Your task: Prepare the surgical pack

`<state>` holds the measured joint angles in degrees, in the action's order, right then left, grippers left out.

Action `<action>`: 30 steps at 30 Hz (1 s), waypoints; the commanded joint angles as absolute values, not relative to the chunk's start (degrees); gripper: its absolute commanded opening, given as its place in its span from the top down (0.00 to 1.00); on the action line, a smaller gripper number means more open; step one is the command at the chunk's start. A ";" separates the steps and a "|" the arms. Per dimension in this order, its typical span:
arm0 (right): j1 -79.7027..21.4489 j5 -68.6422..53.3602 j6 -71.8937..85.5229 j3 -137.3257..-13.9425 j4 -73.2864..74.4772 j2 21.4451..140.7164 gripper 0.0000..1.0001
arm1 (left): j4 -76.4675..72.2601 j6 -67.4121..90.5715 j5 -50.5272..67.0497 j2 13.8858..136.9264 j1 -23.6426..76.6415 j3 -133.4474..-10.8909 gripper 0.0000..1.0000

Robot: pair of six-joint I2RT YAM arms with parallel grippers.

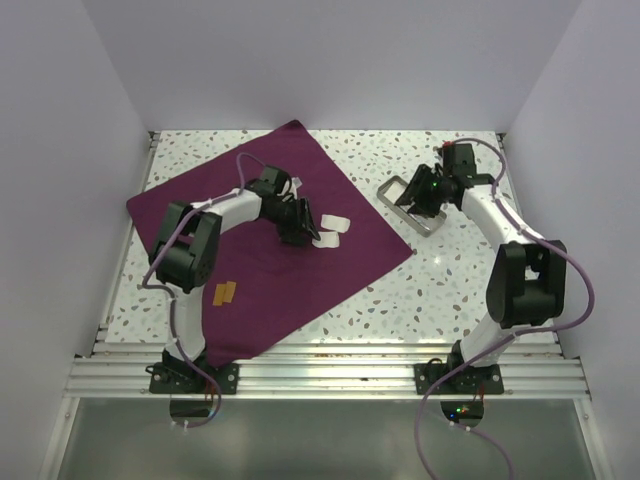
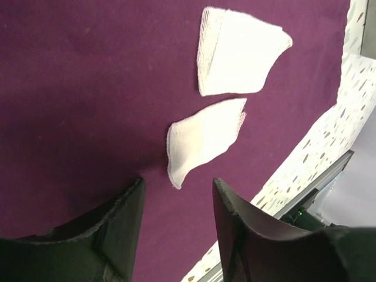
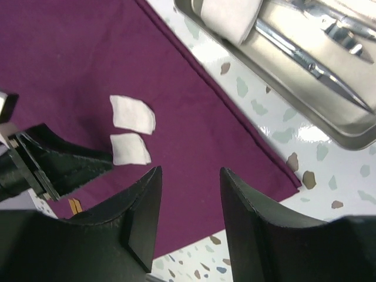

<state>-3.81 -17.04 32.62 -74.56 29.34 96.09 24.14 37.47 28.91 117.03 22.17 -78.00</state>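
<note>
The surgical pack (image 1: 250,290) is a large purple-maroon cloth spread flat on the table's left half; it also shows in the left wrist view (image 2: 88,88) and the right wrist view (image 3: 88,59). Two white gauze pads (image 1: 338,225) (image 1: 325,241) lie on it near its right corner, also seen in the left wrist view (image 2: 238,50) (image 2: 202,141). My left gripper (image 1: 308,236) (image 2: 176,185) is open and empty just above the cloth, beside the nearer pad. My right gripper (image 1: 422,192) (image 3: 189,170) is open and empty, held above the grey metal tray (image 1: 398,186).
The tray (image 3: 282,88) stands on the speckled table right of the cloth and holds metal instruments (image 3: 317,47) and a white pad (image 3: 229,14). Two small orange strips lie on the cloth's near part. White walls close in the table.
</note>
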 commanded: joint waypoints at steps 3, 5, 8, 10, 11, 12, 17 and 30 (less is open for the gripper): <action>-4.13 -18.72 29.54 -71.46 30.50 92.55 0.53 | 20.48 39.72 29.35 119.00 22.41 -80.16 0.50; -4.13 -18.72 29.18 -71.11 30.41 91.94 0.53 | 20.30 40.34 29.36 119.70 22.41 -80.51 0.52; -4.13 -19.33 29.09 -70.75 29.97 91.93 0.53 | 20.21 41.04 29.71 120.32 22.59 -80.68 0.60; -4.22 -19.86 29.18 -70.84 29.71 92.20 0.53 | 20.04 41.22 29.45 120.50 22.76 -80.77 0.62; -4.22 -19.95 29.18 -70.75 29.53 92.55 0.53 | 19.95 41.39 29.62 120.59 22.85 -80.95 0.63; -4.13 -20.04 29.27 -70.84 29.44 92.55 0.53 | 19.78 41.66 29.79 120.76 22.85 -81.12 0.64; -4.13 -20.22 28.92 -71.45 29.35 92.90 0.53 | 19.69 42.63 30.23 122.60 22.94 -83.32 0.66; -4.13 -20.13 27.42 -70.66 29.62 92.29 0.54 | 26.02 36.39 28.82 117.69 24.17 -85.78 1.00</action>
